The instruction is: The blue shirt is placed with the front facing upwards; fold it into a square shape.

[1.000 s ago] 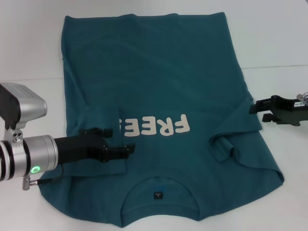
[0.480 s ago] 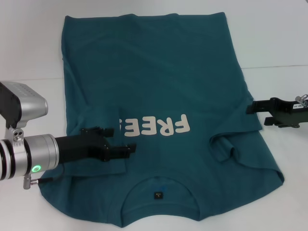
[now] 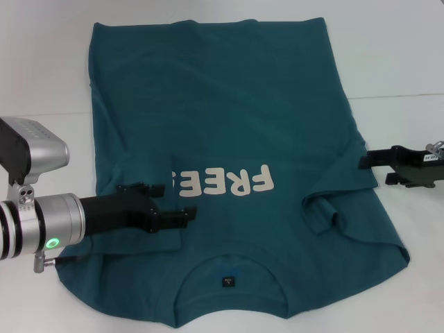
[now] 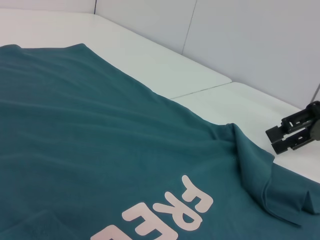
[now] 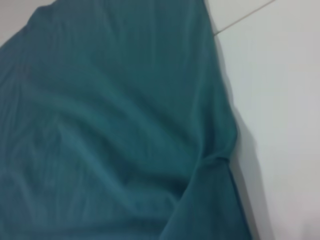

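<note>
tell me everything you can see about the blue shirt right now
The blue shirt is a dark teal short-sleeved tee of soft, cotton-looking cloth, lying front up on the white table. Its round collar with a small dark label is nearest the robot, the hem far away. Cream "FREE" lettering crosses the chest, partly covered on the robot's left. Both sleeves are folded inward onto the body, which is mildly wrinkled. The left end effector sits over the left folded sleeve; the right end effector is beside the right edge.

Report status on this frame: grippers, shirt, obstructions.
Left gripper low over folded-in left sleeve, beside lettering. Right gripper off the blue shirt, at its right edge. Shirt front up, both sleeves tucked in. Nothing obstructing.
</note>
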